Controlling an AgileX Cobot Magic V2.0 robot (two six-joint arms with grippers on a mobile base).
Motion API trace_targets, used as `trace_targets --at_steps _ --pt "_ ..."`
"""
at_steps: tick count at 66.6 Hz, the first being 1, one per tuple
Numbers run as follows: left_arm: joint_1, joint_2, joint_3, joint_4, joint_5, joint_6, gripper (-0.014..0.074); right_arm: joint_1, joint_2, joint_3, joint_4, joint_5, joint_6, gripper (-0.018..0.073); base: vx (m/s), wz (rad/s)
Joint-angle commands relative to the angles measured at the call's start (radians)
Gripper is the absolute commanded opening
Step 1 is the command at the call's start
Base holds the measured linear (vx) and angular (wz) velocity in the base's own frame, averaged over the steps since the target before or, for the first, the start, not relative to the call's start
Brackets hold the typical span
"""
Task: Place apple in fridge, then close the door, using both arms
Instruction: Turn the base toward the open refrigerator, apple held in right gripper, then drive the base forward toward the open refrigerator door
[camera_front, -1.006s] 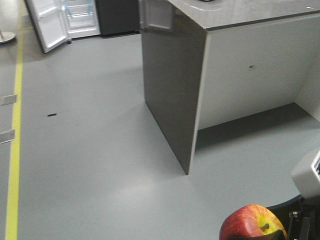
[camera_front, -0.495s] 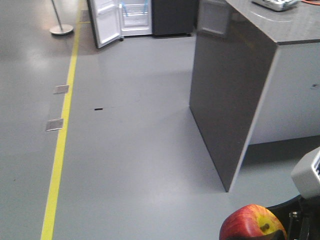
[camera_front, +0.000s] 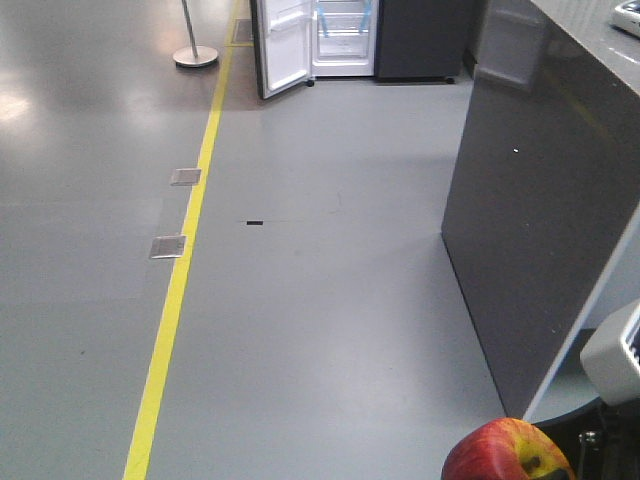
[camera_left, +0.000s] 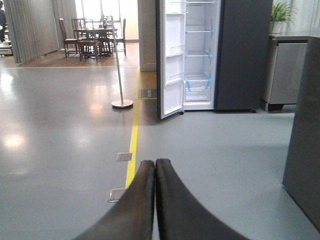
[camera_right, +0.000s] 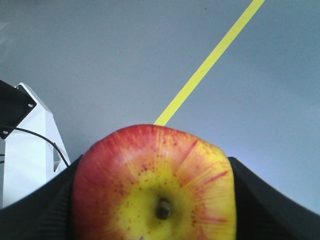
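Note:
The red and yellow apple (camera_right: 155, 190) fills the right wrist view, stem dimple facing the camera, with my right gripper (camera_right: 155, 167) shut on it, one black finger on each side. In the front view the apple (camera_front: 507, 452) shows at the bottom right beside the arm's grey housing (camera_front: 612, 352). The fridge (camera_front: 345, 30) stands far off across the floor, its door (camera_front: 283, 45) swung open to the left. The left wrist view shows the fridge's white inside (camera_left: 199, 55), blue-taped shelves and the open door (camera_left: 170, 60). My left gripper (camera_left: 155, 163) is shut on nothing, above the floor.
A dark grey counter (camera_front: 540, 200) stands close on the right. A yellow floor line (camera_front: 185, 270) runs toward the fridge, with metal floor plates (camera_front: 168, 246) beside it. A stanchion post (camera_left: 120, 75) stands left of the fridge. Table and chairs (camera_left: 92, 37) lie far behind.
The front view has swung left: the fridge has shifted from the top left toward the top centre, and the counter has slid to the right edge. The apple stays in the right gripper.

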Motion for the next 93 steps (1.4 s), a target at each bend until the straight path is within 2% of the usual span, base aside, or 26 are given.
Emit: trace_targets --at_steps 1,47,93 --pt "0.004 -0.014 0.011 0.000 -0.070 -0.005 -0.0006 0.002 -0.006 -0.028 0.039 -0.041 -0.007 0.0335 0.17 0.18" --pt "0.004 -0.014 0.011 0.000 -0.070 -0.005 -0.0006 0.002 -0.006 -0.028 0.039 -0.041 -0.007 0.0335 0.21 0.15" --pt "0.004 -0.014 0.011 0.000 -0.070 -0.005 -0.0006 0.002 -0.006 -0.028 0.039 -0.042 -0.007 0.0335 0.30 -0.01"
